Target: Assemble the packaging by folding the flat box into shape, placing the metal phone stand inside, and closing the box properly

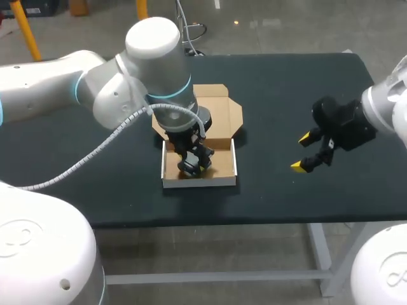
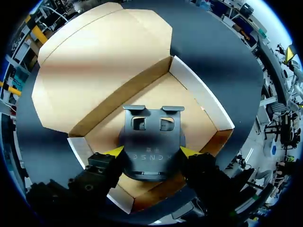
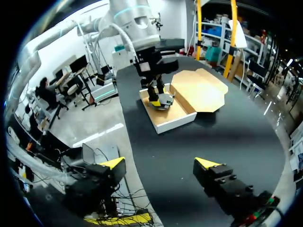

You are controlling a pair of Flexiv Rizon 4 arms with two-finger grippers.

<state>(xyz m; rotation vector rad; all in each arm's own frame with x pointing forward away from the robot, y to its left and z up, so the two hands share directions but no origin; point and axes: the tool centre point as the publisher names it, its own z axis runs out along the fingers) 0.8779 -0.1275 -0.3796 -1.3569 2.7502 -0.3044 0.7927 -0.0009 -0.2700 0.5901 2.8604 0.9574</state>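
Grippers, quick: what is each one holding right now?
Left gripper: shut on the phone stand, in the box.
Right gripper: open, holding nothing.

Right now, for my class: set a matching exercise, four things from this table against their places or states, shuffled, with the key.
1 phone stand
2 box lid
3 left gripper
4 right gripper

A open, above bare table
B shut on the phone stand
C inside the box
D folded back flat

Pairs: 1-C, 2-D, 3-B, 4-A.
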